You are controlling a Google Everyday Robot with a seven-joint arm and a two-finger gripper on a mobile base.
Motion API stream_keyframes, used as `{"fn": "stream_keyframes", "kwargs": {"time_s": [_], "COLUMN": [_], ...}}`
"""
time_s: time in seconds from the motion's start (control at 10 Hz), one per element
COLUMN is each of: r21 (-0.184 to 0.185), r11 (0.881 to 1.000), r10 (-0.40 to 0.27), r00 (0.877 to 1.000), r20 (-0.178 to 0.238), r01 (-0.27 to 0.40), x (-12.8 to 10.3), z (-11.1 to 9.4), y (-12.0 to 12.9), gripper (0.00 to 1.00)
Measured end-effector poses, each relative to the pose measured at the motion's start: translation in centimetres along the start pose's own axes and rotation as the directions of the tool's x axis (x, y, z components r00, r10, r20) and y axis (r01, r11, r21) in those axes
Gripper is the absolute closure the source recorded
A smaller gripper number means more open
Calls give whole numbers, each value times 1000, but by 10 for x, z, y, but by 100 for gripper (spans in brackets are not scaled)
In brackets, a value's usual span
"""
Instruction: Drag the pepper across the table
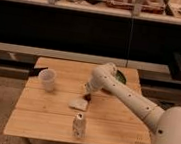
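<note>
The pepper [87, 94] is a small dark red thing on the wooden table [51, 126], just right of its middle. My gripper [88, 89] is at the end of the white arm that reaches in from the lower right. It points down and sits directly over the pepper, touching or almost touching it. The gripper hides most of the pepper.
A white cup [47, 79] stands at the left. A pale flat packet [79, 103] lies just in front of the pepper. A small upright bottle [78, 125] stands near the front edge. A green object [118, 76] lies behind my arm, and a black object [36, 71] lies at the left edge.
</note>
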State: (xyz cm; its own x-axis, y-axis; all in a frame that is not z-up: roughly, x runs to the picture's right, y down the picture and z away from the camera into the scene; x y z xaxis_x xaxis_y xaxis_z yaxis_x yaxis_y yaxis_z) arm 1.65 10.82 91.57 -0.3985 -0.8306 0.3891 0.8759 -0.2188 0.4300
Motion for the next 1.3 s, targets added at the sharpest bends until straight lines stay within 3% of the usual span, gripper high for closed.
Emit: {"fn": "stream_keyframes", "kwargs": {"time_s": [0.4,1.3], "r21": [-9,-27], "r11": [1000,993], "r10": [7,118], "r00": [1000,992], "r20": [16,53], "r01": [-7,-116], "x": [-13,-68], "z": [-3,-10], "y": [1,27], "gripper": [56,56]}}
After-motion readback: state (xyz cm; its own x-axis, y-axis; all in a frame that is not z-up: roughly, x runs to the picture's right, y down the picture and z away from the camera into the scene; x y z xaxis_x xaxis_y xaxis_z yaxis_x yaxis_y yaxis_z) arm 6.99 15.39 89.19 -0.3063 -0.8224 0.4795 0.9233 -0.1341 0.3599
